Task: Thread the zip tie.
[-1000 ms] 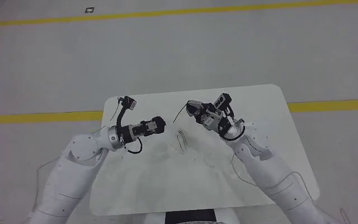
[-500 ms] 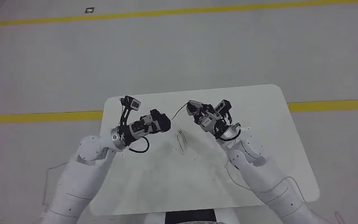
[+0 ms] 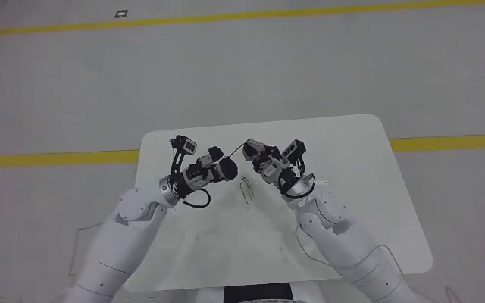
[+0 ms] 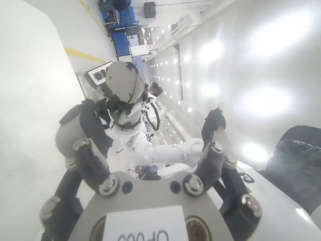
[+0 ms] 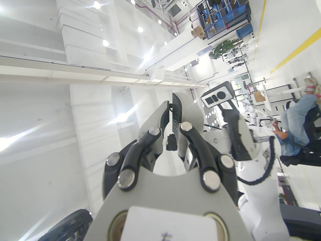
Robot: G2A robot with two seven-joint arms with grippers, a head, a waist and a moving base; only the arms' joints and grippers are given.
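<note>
One white tabletop (image 3: pixel 356 197) with rounded corners carries the work. On my top feed it stands on a pale grey floor (image 3: pixel 303 68) crossed by yellow lines (image 3: pixel 227 17), one beyond the far edge and one passing behind the table at both side edges. My wrist feeds look out into a bright hall with white walls, ceiling lamps and blue racks (image 5: pixel 225 23) in the distance.

Both arms meet above the far half of the tabletop, a little closer to the left edge than to the right. My right gripper (image 3: pixel 250 149) is clenched. In its own feed the two fingers (image 5: pixel 178 111) stand almost together with a small dark piece pinched low between them, which I take for the zip tie (image 3: pixel 237 148). From above, the tie shows as a thin dark strand running out of the right gripper's tip toward the left edge, raised off the surface, its free end just beside my left gripper (image 3: pixel 221 165). The left gripper is released, its fingers spread wide, and it faces the right gripper across a short gap. I cannot tell whether the strand touches it.

On the tabletop itself, just nearer to me than the two grippers, lies a thin hairpin-shaped strand (image 3: pixel 244 189), too fine for me to say what it is
</note>
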